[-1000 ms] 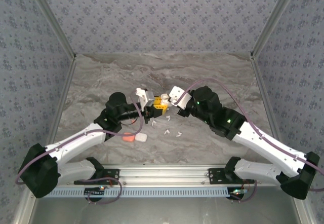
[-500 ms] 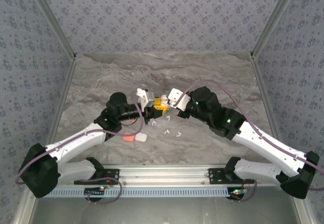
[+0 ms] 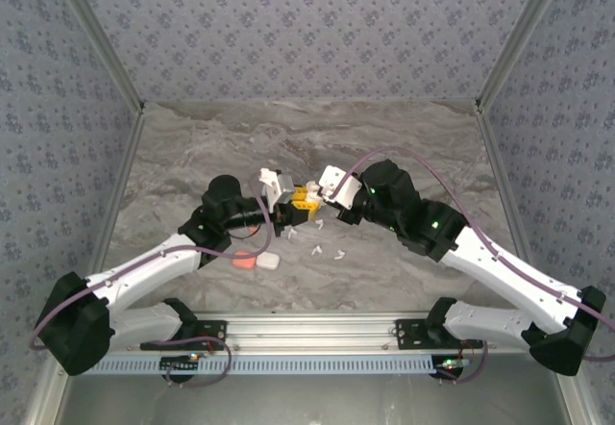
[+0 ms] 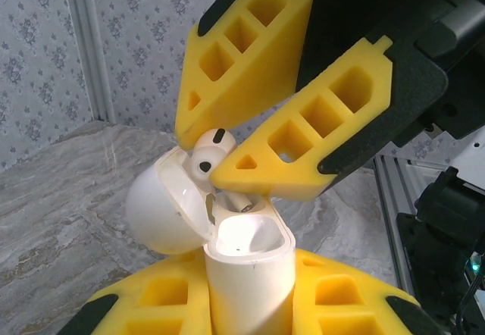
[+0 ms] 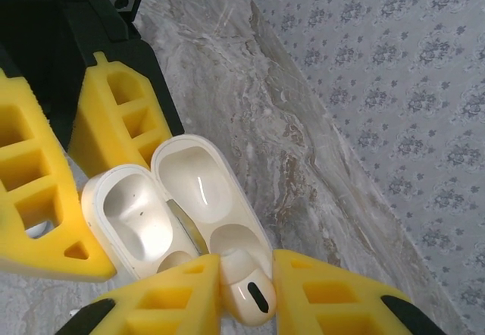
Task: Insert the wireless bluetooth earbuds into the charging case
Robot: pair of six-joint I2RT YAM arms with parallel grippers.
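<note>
White earbud: tiny, glossy hard plastic, likely light and slippery; best taken across the bulb head. Pinched so in right gripper, at the open mouth of charging case. Case smooth, rounded, lid hinged back, body clamped by left gripper. Marbled table below.

The right gripper, pinching a white earbud, has edged slightly leftward over the past second toward the open charging case held by the left gripper, its forearm drawing in with it.
</note>
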